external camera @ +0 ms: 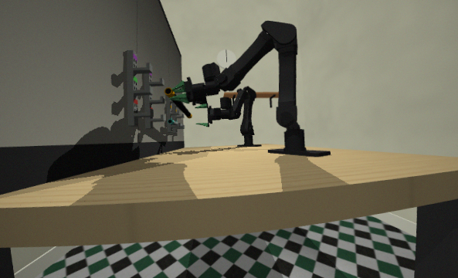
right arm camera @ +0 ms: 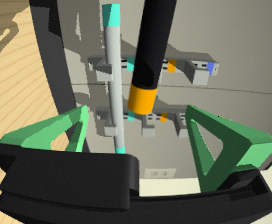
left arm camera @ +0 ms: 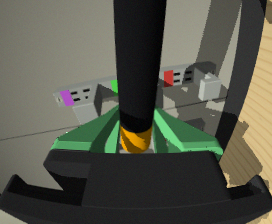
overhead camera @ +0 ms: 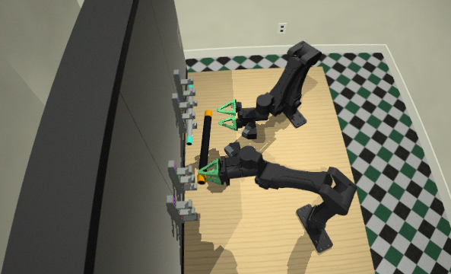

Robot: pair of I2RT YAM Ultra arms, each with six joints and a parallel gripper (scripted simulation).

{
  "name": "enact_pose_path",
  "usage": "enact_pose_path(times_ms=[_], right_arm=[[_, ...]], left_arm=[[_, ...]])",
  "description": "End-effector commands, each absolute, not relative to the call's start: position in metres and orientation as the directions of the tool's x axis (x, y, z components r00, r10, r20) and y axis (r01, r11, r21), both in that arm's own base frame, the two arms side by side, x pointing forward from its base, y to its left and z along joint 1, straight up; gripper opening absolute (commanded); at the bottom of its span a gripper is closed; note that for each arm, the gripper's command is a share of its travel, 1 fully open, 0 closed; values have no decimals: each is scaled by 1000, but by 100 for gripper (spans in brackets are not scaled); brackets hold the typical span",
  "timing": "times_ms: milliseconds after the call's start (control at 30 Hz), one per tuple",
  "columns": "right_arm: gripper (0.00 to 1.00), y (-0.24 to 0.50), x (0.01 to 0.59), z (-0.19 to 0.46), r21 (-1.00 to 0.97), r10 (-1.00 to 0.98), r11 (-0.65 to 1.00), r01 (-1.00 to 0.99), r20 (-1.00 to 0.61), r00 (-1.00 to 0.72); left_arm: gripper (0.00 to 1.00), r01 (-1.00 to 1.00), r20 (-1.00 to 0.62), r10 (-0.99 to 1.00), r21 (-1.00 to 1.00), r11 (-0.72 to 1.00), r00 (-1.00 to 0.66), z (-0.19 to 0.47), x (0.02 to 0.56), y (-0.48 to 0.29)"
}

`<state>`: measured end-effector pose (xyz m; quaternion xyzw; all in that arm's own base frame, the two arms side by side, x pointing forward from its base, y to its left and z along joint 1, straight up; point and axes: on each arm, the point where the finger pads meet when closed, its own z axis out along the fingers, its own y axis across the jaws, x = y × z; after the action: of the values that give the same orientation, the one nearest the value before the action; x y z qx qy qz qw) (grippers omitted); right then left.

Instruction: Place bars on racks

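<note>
My left gripper [overhead camera: 204, 172] [external camera: 175, 92] [left arm camera: 136, 110] is shut on the black bar [overhead camera: 205, 141] [external camera: 182, 108] [left arm camera: 139, 60] [right arm camera: 154, 45] near one of its orange ends. The bar is held in the air in front of the wall, its far end lower. My right gripper [overhead camera: 218, 116] [external camera: 196, 115] is open; the bar's far orange end shows a little ahead of its fingers, apart from them. The grey bar [overhead camera: 189, 129] [right arm camera: 114, 55] with cyan ends lies across the lowest, cyan-labelled arms of the right rack [overhead camera: 176, 76] [right arm camera: 197, 59]. Orange labels mark its middle pair, blue its top.
The left rack [overhead camera: 170, 167] [external camera: 128, 89] has purple labels on top, green in the middle and red at the bottom. Its arms hold no bar. Both racks hang on the dark wall panel [overhead camera: 145, 114] above the table [overhead camera: 271, 213].
</note>
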<state>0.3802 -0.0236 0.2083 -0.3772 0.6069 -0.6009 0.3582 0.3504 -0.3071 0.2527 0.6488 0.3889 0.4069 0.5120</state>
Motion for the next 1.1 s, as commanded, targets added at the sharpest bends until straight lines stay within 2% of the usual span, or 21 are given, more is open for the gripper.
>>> enact_pose_path(times_ms=[0, 1067], right_arm=[[100, -19, 384, 216, -1000, -887, 0, 0, 0, -462], [100, -11, 391, 219, -1000, -887, 0, 0, 0, -462]], left_arm=[[0, 3, 0, 935, 1000, -1, 354, 312, 352, -309], [0, 3, 0, 935, 1000, -1, 354, 306, 356, -315]])
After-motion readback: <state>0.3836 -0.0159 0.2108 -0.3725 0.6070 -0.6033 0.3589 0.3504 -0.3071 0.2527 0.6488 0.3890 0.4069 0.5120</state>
